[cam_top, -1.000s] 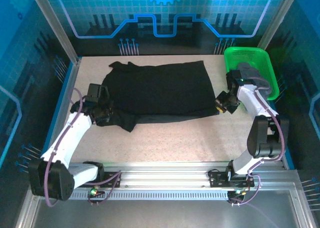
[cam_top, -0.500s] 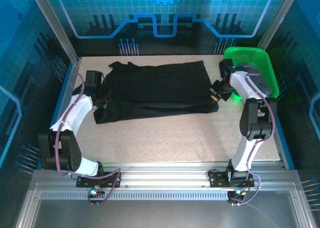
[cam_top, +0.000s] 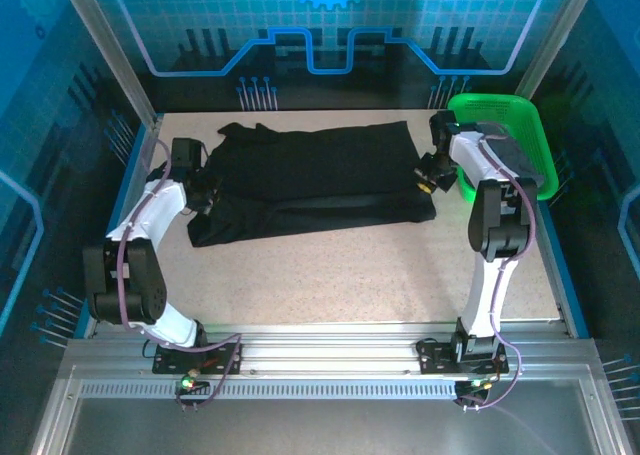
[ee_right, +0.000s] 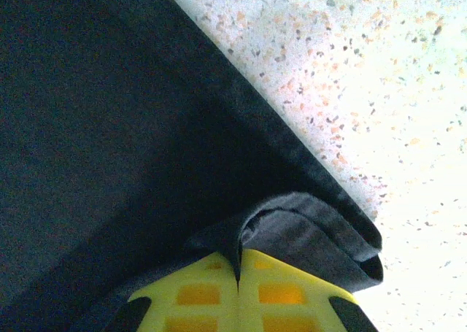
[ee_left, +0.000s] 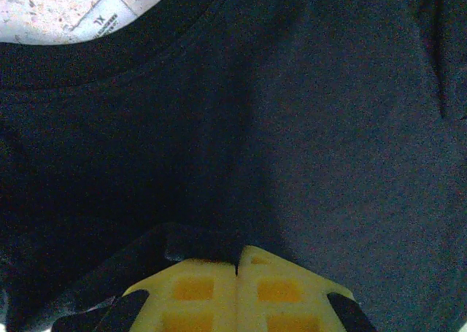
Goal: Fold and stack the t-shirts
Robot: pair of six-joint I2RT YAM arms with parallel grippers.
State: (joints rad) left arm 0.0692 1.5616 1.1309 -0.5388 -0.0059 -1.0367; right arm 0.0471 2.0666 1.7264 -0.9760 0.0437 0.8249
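Observation:
A large black t-shirt [cam_top: 320,175] lies spread across the middle of the table, with its near part doubled over. My left gripper [cam_top: 208,193] is at the shirt's left side, near the collar [ee_left: 109,51]. Its yellow fingers [ee_left: 193,288] are shut on black cloth. My right gripper [cam_top: 428,182] is at the shirt's right edge, and its fingers [ee_right: 284,292] pinch a fold of the hem [ee_right: 306,230]. A grey t-shirt [cam_top: 520,163] lies in the basket, partly hidden by the right arm.
A green mesh basket [cam_top: 490,102] stands at the back right corner, just beyond the right arm. Bare speckled tabletop [cam_top: 340,275] runs from the shirt to the arm bases. Blue walls and metal posts ring the table.
Both grippers moved toward the back of the table, drawing the shirt's near edge with them. The black shirt now lies narrower front to back, and both arms are stretched further out.

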